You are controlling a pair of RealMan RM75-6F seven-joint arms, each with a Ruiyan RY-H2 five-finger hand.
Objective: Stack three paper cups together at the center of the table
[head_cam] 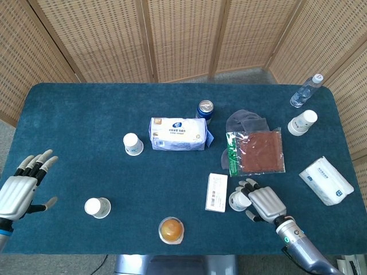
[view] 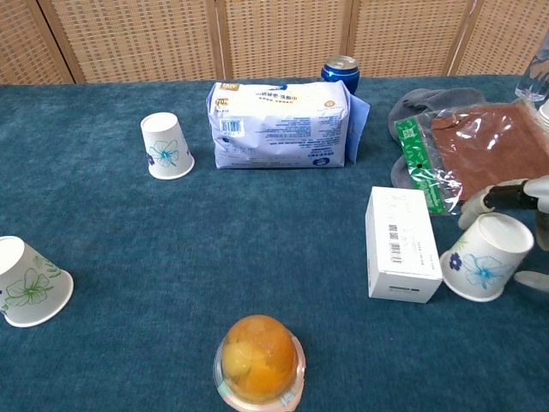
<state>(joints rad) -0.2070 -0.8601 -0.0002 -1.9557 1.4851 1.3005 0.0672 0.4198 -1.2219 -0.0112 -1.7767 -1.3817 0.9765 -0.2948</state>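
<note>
The right hand (head_cam: 262, 201) curls its fingers (view: 502, 194) around an upside-down, flower-printed cup (view: 483, 256), which tilts. Just left of it stands a white box (view: 401, 243) with a barcode; its other print is too small to read. Beyond lie a brown packet (head_cam: 256, 151) and a tissue pack (head_cam: 178, 134). The left hand (head_cam: 18, 188) hovers spread and empty; one cup (head_cam: 97, 207) sits to its right, another (head_cam: 133, 144) farther off. Blue cloth (head_cam: 86, 114) covers the table; wicker screens (head_cam: 183, 37) stand behind.

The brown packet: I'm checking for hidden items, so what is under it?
A grey cloth lies under the brown packet, showing past its far edge. Whatever else the packet covers cannot be seen.
</note>
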